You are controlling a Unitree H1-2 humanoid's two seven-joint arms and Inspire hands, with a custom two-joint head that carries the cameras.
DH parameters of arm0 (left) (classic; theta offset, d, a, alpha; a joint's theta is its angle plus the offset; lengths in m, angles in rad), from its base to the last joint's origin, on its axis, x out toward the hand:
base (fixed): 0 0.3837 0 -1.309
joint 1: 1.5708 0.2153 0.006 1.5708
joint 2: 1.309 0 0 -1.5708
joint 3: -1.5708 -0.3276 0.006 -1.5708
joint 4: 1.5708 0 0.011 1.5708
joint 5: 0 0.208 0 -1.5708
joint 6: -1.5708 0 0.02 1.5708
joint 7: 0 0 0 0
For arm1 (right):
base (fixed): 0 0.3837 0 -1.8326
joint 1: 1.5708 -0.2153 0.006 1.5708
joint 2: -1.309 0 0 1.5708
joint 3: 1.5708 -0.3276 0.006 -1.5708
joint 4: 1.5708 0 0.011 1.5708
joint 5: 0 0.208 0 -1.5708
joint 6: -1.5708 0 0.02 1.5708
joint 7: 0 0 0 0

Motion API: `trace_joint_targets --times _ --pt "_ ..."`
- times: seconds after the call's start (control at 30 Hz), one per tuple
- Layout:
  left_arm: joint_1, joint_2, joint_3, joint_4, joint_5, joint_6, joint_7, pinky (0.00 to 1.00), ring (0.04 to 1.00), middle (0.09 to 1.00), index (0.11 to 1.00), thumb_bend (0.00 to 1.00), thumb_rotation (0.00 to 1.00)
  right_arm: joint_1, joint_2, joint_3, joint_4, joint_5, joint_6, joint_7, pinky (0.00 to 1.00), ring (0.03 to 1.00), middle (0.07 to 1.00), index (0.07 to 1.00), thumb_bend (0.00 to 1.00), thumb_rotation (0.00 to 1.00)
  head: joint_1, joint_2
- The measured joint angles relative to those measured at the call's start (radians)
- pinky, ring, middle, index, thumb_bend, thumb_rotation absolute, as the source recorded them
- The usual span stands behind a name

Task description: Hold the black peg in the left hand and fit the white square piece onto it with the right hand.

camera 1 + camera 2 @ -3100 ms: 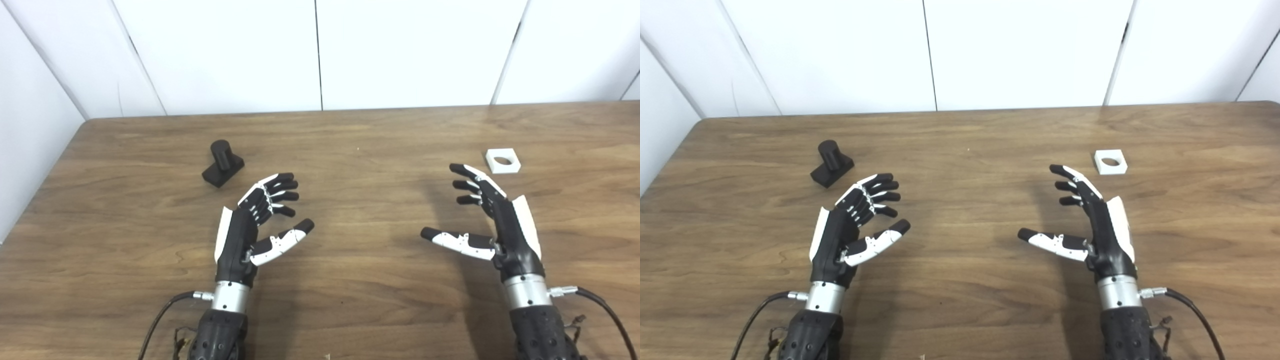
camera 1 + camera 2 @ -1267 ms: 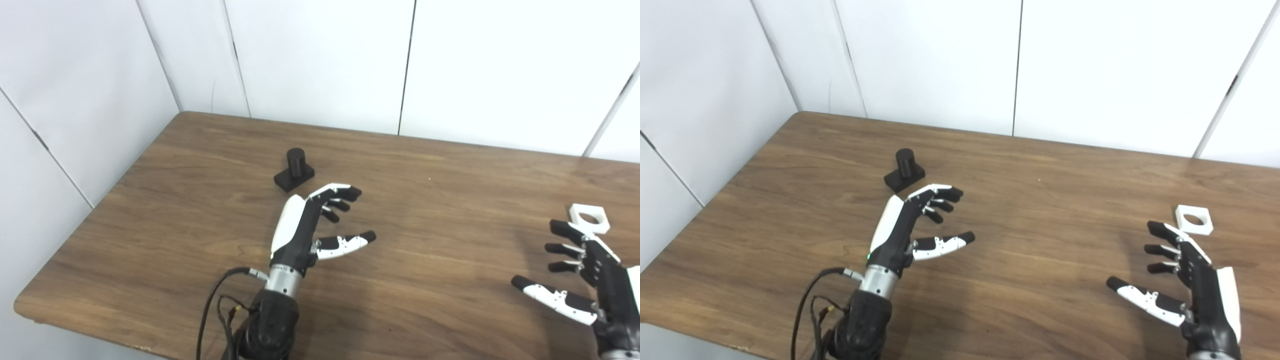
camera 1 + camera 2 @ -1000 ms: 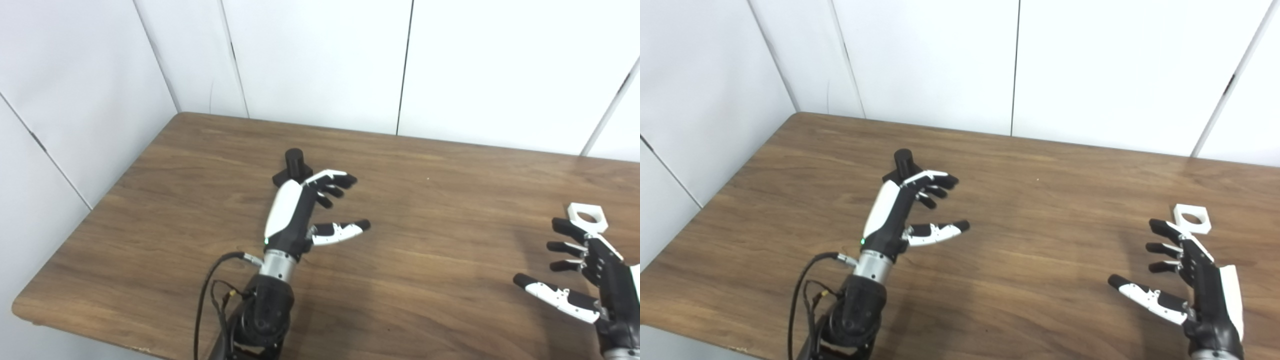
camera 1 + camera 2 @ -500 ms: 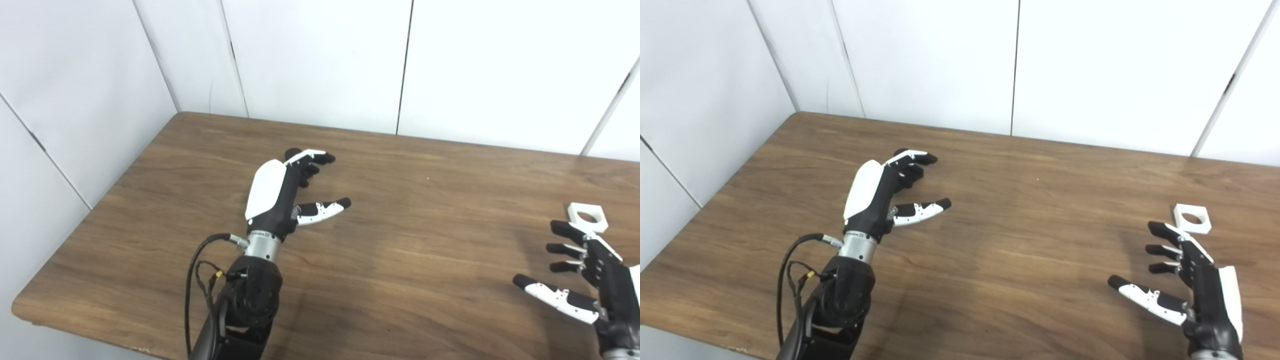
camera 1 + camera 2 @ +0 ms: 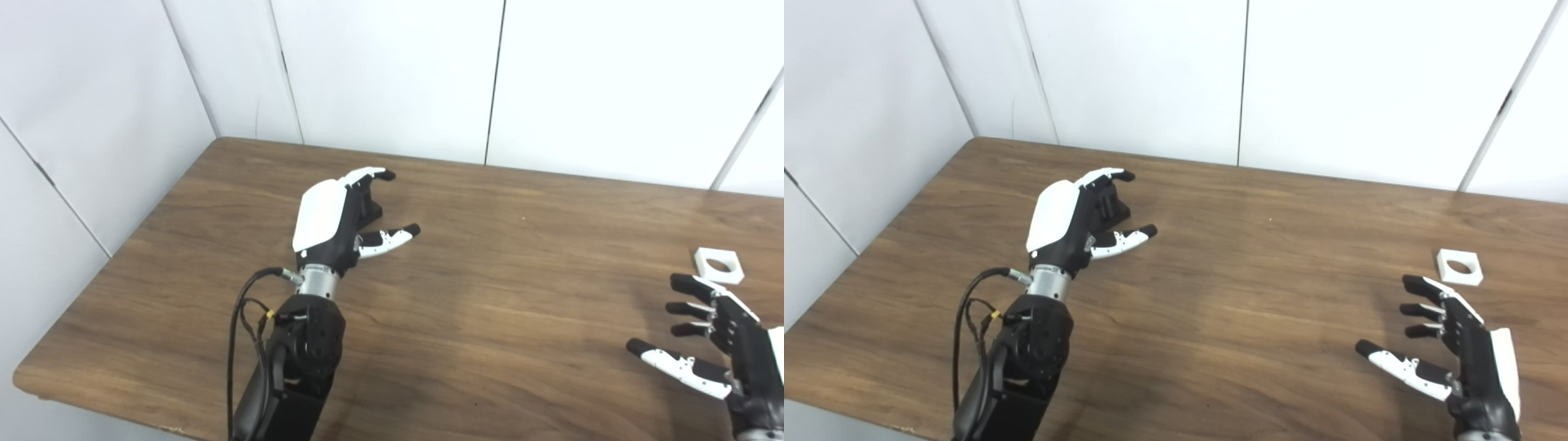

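Wooden surface (image 5: 490,318), white wall panels behind. Left hand (image 5: 343,211) has advanced over the black peg (image 5: 370,205), fingers spread, not yet gripping. Right hand (image 5: 1451,346) waits spread, near white square piece (image 5: 1459,267). Grasp likely imminent.

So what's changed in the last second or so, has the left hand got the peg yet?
The left hand reached forward over the black peg, fingers still open, not visibly gripping. The peg hasn't moved. The right hand stays open, short of the white square piece, which lies untouched on the table.
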Motion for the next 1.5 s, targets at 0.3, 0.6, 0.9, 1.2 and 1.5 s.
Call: trace_joint_targets --times 0.3,0.6,0.9,1.2,1.5 --pt "-0.074 0.074 -0.013 0.051 0.046 0.041 -0.030 0.62 0.820 0.835 0.729 0.72 0.29 0.000 0.001 0.001 -0.022 0.000 0.004 0.000 0.52 0.658 0.759 0.728 0.71 0.00 -0.002 0.000" --pt "-0.104 0.123 -0.015 0.076 0.084 0.098 -0.048 0.78 0.906 0.884 0.720 0.77 0.30 0.000 0.001 0.002 -0.024 0.000 0.005 0.002 0.52 0.658 0.763 0.733 0.71 0.00 -0.002 -0.002" --pt "-0.125 0.146 -0.020 0.139 0.119 0.142 -0.047 0.91 0.999 0.956 0.728 0.80 0.37 -0.001 0.003 0.001 -0.031 -0.001 0.010 0.003 0.52 0.660 0.758 0.726 0.71 0.00 -0.005 0.000" --pt "-0.145 0.150 -0.023 0.208 0.153 0.191 -0.072 0.97 1.000 0.997 0.742 0.86 0.46 -0.001 0.004 0.002 -0.045 -0.005 0.029 0.003 0.50 0.638 0.749 0.712 0.71 0.00 -0.015 0.005" --pt "-0.162 0.141 -0.006 0.289 0.177 0.197 -0.085 0.97 1.000 1.000 0.733 0.94 0.52 -0.001 0.006 0.008 -0.060 -0.012 0.040 0.003 0.52 0.648 0.760 0.712 0.68 0.00 -0.018 0.006"
